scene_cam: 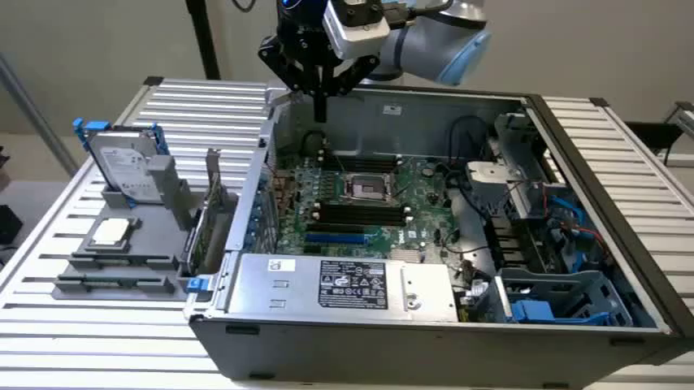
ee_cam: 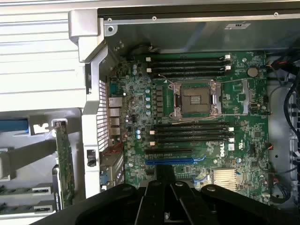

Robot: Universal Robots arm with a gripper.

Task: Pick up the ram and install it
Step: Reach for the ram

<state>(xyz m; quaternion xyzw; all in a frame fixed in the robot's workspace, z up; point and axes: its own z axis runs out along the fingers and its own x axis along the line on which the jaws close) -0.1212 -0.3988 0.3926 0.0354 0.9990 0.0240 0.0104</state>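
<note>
Exterior view: ram [scene_cam: 114,282] flat, lengthwise left-to-right

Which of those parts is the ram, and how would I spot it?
Start at the open computer case; on the exterior view's left of it stands a grey parts holder. On its lowest step, nearest the camera, lies the ram: a long, thin, dark stick lying flat, unlike the square silver processor chip behind it and the upright hard drive.
</note>
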